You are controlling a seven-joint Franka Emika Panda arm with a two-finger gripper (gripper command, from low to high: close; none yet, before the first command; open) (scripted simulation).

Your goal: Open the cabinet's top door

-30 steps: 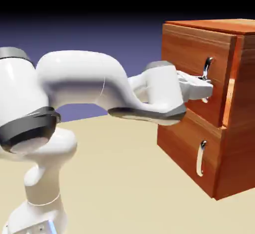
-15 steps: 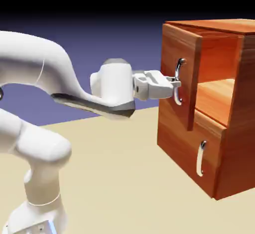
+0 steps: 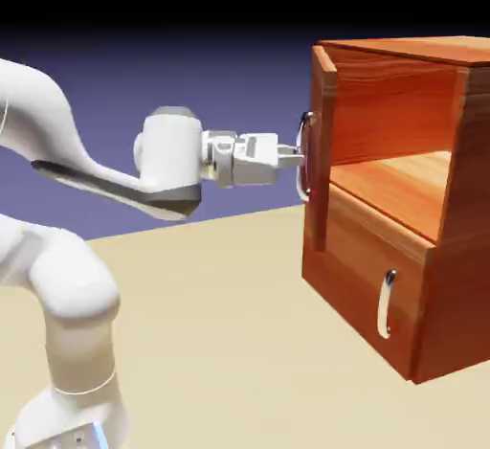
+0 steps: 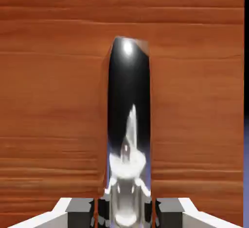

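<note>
The reddish-brown cabinet [image 3: 450, 265] stands at the right of the exterior view. Its top door [image 3: 326, 150] is swung wide and shows edge-on, leaving the upper compartment exposed. My gripper [image 3: 295, 157] reaches in from the left and is shut on the door's curved silver handle [image 3: 303, 155]. In the hand view the handle [image 4: 129, 120] runs upright through the middle as a dark shiny bar against the door's wood [image 4: 48, 86]. It passes between my grey fingertips [image 4: 80, 211] at the bottom edge, where my gripper [image 4: 125, 212] pinches it.
Below the open compartment is the lower, shorter panel [image 3: 354, 275], closed, with its own silver handle [image 3: 386, 303]. The tan table [image 3: 230, 342] stretches in front of the cabinet. My white arm [image 3: 57, 160] fills the left side.
The top door has swung from nearly closed to wide open. My hand has pulled back to the exterior view's left, still gripping the handle.
</note>
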